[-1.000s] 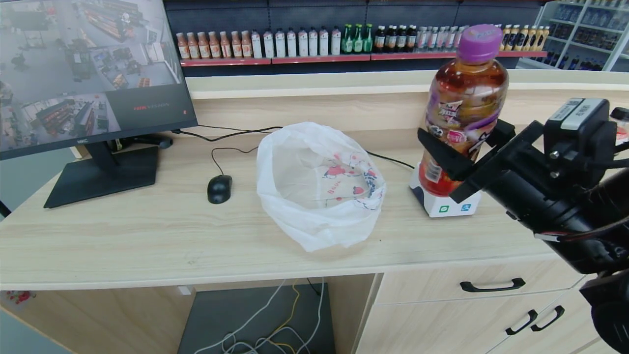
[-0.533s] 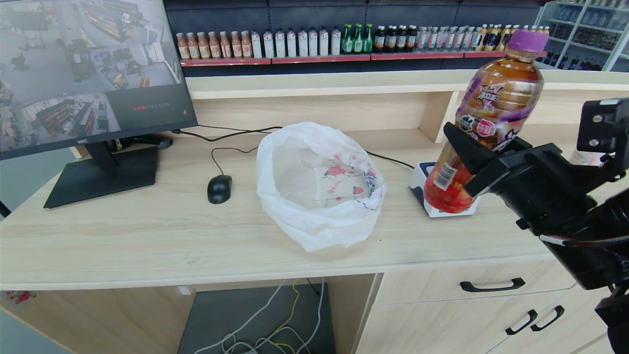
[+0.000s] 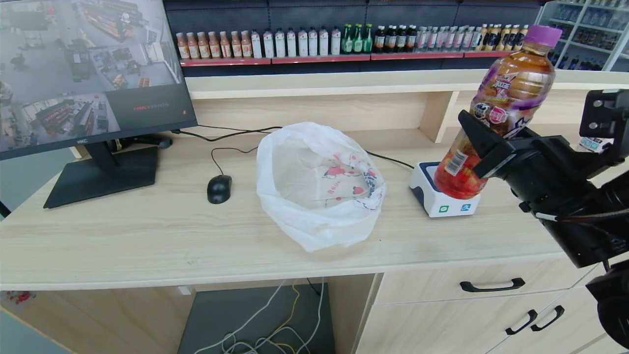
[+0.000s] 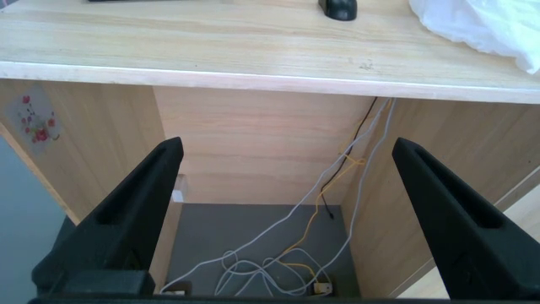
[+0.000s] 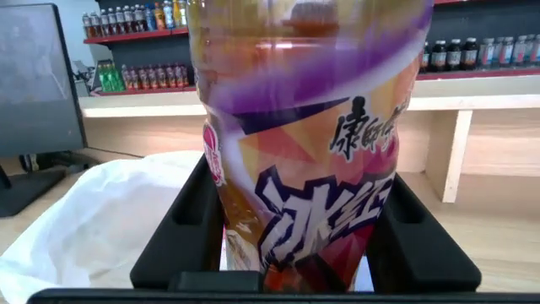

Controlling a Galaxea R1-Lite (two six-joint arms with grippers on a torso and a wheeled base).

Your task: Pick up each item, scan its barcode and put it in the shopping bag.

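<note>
The right gripper [image 3: 485, 143] pinches the tilted bottle [image 3: 508, 101] — base over the scanner [image 3: 439, 197]. The left gripper [image 4: 287, 152] has its jaws spread.

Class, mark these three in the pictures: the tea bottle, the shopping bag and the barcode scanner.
tea bottle [image 3: 501, 109], head view, on its label.
shopping bag [image 3: 314, 226], head view, on its near outer wall.
barcode scanner [image 3: 435, 204], head view, on its white front face.

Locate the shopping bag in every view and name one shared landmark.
Head view: shopping bag centre, between mouse and scanner.
Left wrist view: shopping bag on the counter, beside the mouse.
Right wrist view: shopping bag behind the held bottle.
Shared landmark: the counter.
</note>
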